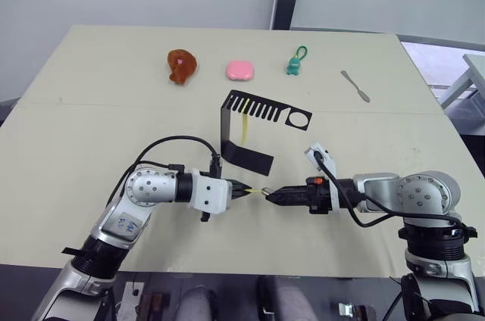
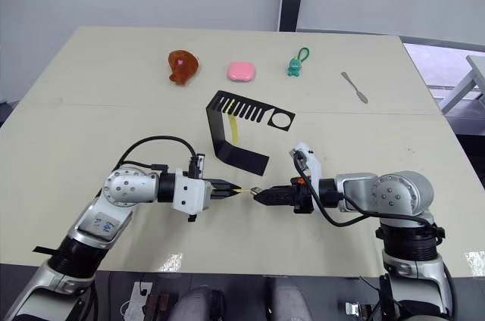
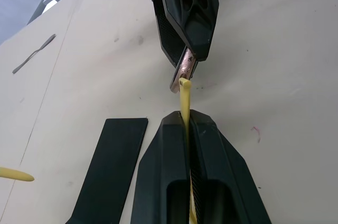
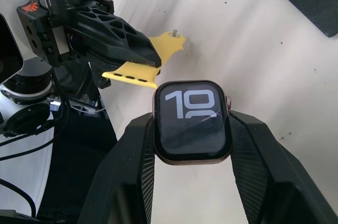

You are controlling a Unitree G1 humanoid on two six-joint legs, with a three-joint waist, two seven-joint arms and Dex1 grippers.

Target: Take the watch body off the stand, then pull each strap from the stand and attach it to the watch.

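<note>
Watch body [image 4: 191,122] showing "10", clamped in right gripper [image 4: 191,145], left gripper [image 3: 186,129] pinching yellow strap [image 3: 184,100], tip pointing at watch edge, second strap [image 1: 246,126] hanging on stand [image 1: 250,120].

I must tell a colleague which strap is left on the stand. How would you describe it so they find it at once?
Start at the black stand in the middle of the table. Under its comb-slotted arm hangs one narrow yellow strap. The other yellow strap is off the stand, pinched in the left gripper beside the watch body in the right gripper.
</note>
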